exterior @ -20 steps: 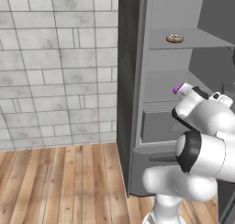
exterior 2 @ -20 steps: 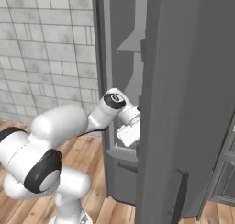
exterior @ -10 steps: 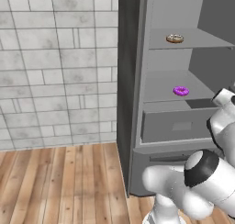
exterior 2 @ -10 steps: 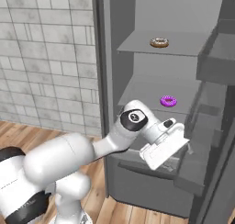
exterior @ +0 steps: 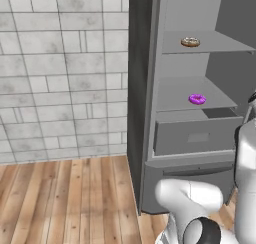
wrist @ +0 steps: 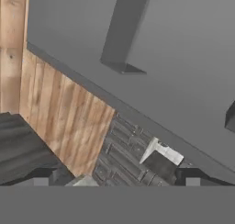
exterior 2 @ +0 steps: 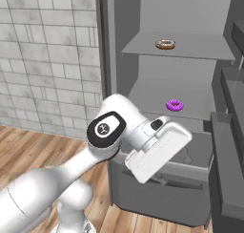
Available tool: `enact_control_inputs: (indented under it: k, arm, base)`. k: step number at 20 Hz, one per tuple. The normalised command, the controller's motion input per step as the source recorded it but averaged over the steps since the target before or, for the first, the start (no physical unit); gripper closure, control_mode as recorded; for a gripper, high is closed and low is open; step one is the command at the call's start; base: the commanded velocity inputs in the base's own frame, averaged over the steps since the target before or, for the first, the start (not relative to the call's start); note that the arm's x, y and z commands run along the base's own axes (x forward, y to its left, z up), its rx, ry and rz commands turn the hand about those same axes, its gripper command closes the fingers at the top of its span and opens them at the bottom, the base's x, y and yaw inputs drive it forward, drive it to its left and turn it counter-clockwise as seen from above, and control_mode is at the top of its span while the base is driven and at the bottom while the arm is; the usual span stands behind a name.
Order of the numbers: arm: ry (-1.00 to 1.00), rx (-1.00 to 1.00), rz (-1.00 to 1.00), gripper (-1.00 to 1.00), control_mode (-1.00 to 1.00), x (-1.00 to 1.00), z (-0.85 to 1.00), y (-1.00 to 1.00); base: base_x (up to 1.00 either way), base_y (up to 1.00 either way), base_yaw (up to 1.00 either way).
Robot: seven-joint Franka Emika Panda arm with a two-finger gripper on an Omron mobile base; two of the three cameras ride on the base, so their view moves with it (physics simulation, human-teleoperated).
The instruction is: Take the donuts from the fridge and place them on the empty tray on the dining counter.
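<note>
Two donuts: I see both resting on fridge (exterior 2: 110,84) shelves, brown donut (exterior 2: 165,44) on the upper one, purple donut (exterior 2: 175,105) on the shelf below it.
Door: swung wide, so I judge the shelves are laid bare for reaching in.
Tool: fingers apart, nothing between them; the hand (exterior 2: 159,151) hangs low, beneath the purple donut.
Change: a second ago the door hid the shelves; the base cameras have not shifted.
</note>
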Motion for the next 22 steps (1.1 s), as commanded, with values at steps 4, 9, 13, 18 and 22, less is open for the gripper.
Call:
enact_control_inputs:
  k: [4, 9, 13, 18, 22]
  arm:
    - [-0.1, -0.13, 0.08, -1.0, -1.0, -0.15, 0.48, 1.0]
    - [-0.46, 0.21, 0.03, -1.0, -1.0, 0.21, 0.38, 0.89]
    - [-0.71, 0.57, 0.0, -1.0, -1.0, 0.4, 0.37, 0.71]
    - [-0.66, 0.58, 0.24, -1.0, -1.0, 0.38, 0.21, 0.67]
    - [-0.5, 0.34, 0.53, -1.0, -1.0, 0.06, -0.01, 0.63]
  base:
    - [0.0, 0.0, 0.0]
    - [0.0, 0.0, 0.0]
    - [0.0, 0.0, 0.0]
    - [0.0, 0.0, 0.0]
    - [0.0, 0.0, 0.0]
